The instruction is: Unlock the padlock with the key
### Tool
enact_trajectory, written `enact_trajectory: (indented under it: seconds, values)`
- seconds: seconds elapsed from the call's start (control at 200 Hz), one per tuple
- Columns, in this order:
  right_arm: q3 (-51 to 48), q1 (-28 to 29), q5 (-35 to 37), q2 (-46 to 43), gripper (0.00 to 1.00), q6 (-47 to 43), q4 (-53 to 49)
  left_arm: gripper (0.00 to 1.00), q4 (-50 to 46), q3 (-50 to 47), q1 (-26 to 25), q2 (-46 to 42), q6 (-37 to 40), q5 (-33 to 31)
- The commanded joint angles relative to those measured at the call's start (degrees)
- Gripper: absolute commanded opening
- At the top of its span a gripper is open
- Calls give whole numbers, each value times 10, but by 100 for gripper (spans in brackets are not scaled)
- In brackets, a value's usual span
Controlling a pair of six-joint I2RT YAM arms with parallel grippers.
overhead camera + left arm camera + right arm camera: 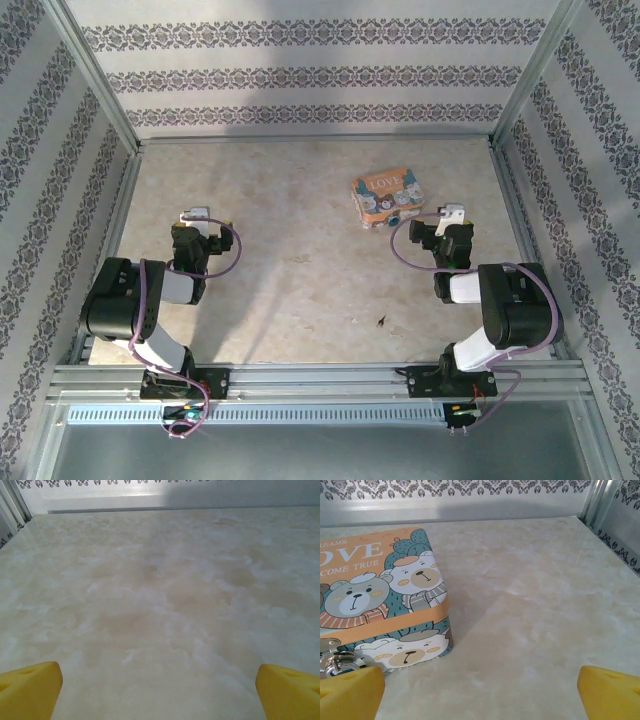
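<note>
Tin (385,575): glossy orange rectangle, bear cartoons.
Padlock (336,663): small, silvery, at tin's front.
Table (300,285): smooth pale marble.
Walls (300,80): damask-striped.
Grippers: left gripper (159,692), right gripper (480,692), both spread wide.

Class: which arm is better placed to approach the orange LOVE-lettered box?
Right. The right gripper sits beside the orange bear-printed LOVE box, its silvery lock near one fingertip; the left gripper sits far across the beige table.

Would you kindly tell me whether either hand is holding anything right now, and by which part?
Nothing is held. The left hand is open over the table; the right hand is open beside the LOVE box.
</note>
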Motion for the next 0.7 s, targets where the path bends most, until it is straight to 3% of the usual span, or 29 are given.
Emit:
enact_trajectory:
  seconds: [0.0,0.695]
  values:
    - [-4,8,8,-9,99,3,12,99,-7,10,6,-5,5,8]
    - [-4,8,9,-9,98,4,11,99,0,6,5,-5,-3,-14]
